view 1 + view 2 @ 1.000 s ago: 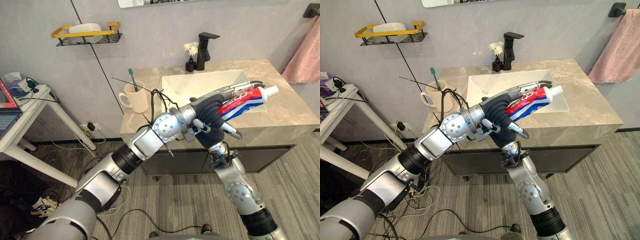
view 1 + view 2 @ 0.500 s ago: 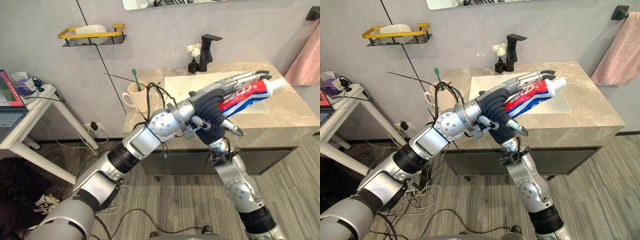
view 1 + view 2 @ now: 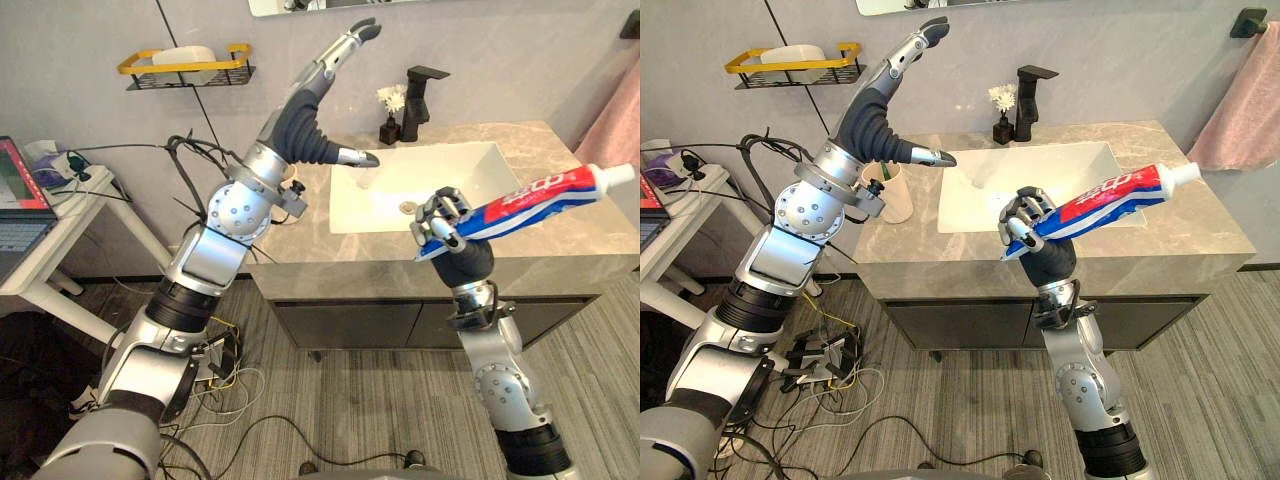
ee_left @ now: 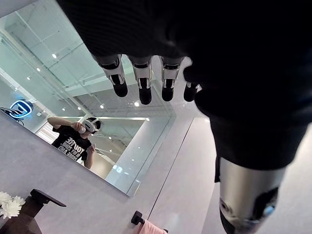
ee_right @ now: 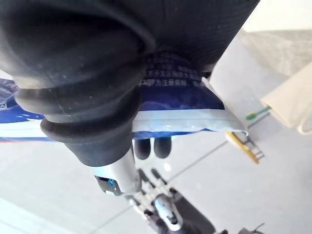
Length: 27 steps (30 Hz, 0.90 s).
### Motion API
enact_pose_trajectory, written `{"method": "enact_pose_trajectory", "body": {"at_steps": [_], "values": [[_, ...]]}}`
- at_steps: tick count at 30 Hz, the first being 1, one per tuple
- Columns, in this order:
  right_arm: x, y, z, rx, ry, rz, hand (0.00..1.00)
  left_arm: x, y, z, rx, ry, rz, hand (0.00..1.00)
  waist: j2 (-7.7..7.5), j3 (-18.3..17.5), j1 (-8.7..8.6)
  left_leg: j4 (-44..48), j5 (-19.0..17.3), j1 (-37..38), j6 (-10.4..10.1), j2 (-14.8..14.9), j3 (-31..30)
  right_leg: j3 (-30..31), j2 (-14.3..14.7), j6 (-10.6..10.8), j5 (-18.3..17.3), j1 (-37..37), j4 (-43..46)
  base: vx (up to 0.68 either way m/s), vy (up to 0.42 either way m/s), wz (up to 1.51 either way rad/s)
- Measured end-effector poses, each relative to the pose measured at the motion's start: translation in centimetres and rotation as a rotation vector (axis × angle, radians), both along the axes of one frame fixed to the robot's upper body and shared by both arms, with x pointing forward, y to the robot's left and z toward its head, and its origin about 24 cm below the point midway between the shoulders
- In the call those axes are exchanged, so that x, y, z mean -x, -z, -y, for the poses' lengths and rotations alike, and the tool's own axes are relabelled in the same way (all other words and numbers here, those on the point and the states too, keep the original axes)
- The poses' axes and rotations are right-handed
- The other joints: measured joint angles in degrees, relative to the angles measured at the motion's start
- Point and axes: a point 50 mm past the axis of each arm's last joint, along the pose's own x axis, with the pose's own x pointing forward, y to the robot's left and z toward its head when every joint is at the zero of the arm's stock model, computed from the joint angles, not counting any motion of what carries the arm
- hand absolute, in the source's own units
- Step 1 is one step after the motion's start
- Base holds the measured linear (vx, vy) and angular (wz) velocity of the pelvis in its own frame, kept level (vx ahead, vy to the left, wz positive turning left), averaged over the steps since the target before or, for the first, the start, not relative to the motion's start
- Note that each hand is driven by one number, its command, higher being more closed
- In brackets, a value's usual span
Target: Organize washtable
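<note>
Toothpaste tube [image 3: 545,192] sits in my right hand [image 3: 443,208], fingers curled round its crimped tail. It is right of centre in the frame, above the front edge of the sink counter [image 3: 560,255], with the cap toward the right border. I judge it light, soft and slick. A hard squeeze may buckle it, so mid-body or the stiffer shoulder should grip better. My left hand [image 3: 305,120] hangs raised at upper centre, fingers straight, empty.

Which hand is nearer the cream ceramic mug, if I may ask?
Left. Left hand hangs open above the mug; right hand, gripping a red-white-blue toothpaste tube, is in front of the white sink.
</note>
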Motion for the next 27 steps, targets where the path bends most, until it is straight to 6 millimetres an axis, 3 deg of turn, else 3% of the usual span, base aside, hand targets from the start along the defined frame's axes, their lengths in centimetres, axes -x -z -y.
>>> {"method": "enact_pose_trajectory", "body": {"at_steps": [2, 6, 14, 19, 22, 23, 27], "values": [[0.0, 0.0, 0.1, 0.000, 0.006, 0.001, 1.00, 0.0, -0.7, -1.2, 0.021, -0.038, 0.023, 0.00, 0.00, 0.0, 0.02, 0.0, 0.0, 0.0, 0.0, 0.0, 0.0, 0.0, 0.0, 0.0, 0.0, 0.0, 0.0, 0.00, 0.000, 0.00], [0.1, 0.0, 0.6, -0.001, 0.026, 0.000, 1.00, 0.9, -3.4, -5.9, 0.120, -0.181, 0.130, 0.00, -0.02, 0.0, 0.31, 0.0, 0.0, 0.0, 0.0, 0.0, 0.0, 0.1, 0.0, 0.0, 0.0, 0.0, 0.0, 0.00, 0.000, 0.00], [0.6, -0.4, 2.4, 0.002, 0.106, 0.020, 1.00, 3.6, -3.6, -11.4, 0.280, -0.307, 0.204, 0.00, -0.12, 0.0, 1.51, 0.0, 0.0, 0.0, 0.0, 0.1, 0.0, 0.1, 0.0, -0.1, 0.0, 0.0, 0.0, 0.00, 0.000, 0.00], [0.6, -1.3, 5.5, 0.049, 0.236, 0.040, 1.00, 6.0, -2.3, -15.5, 0.425, -0.387, 0.217, 0.00, -0.46, -0.1, 2.25, 0.0, 0.0, 0.0, 0.0, 0.2, 0.0, 0.0, 0.0, -0.1, 0.0, 0.1, 0.0, 0.00, 0.000, 0.00], [0.7, -2.9, 9.2, 0.172, 0.399, 0.076, 1.00, 7.5, -0.5, -17.3, 0.487, -0.405, 0.170, 0.00, -1.31, -0.7, 3.27, -0.1, 0.0, 0.1, 0.0, 0.2, -0.1, -0.1, -0.1, -0.1, 0.0, 0.3, 0.0, 0.00, 0.000, 0.02], [0.1, -4.3, 11.4, 0.260, 0.498, 0.100, 1.00, 8.3, 0.7, -18.2, 0.495, -0.422, 0.131, 0.00, -2.11, -1.2, 3.39, -0.2, 0.1, 0.2, 0.0, 0.1, -0.3, -0.2, -0.1, -0.1, 0.0, 0.4, 0.0, 0.00, 0.000, 0.05], [-0.8, -7.5, 14.6, 0.427, 0.692, 0.162, 1.00, 9.3, 3.5, -18.7, 0.532, -0.425, 0.046, 0.00, -3.22, -1.9, 3.65, -0.4, 0.1, 0.0, 0.0, 0.0, -1.4, -1.1, -0.2, -0.1, -0.1, 0.8, 0.0, 0.00, 0.000, 0.13]]}}
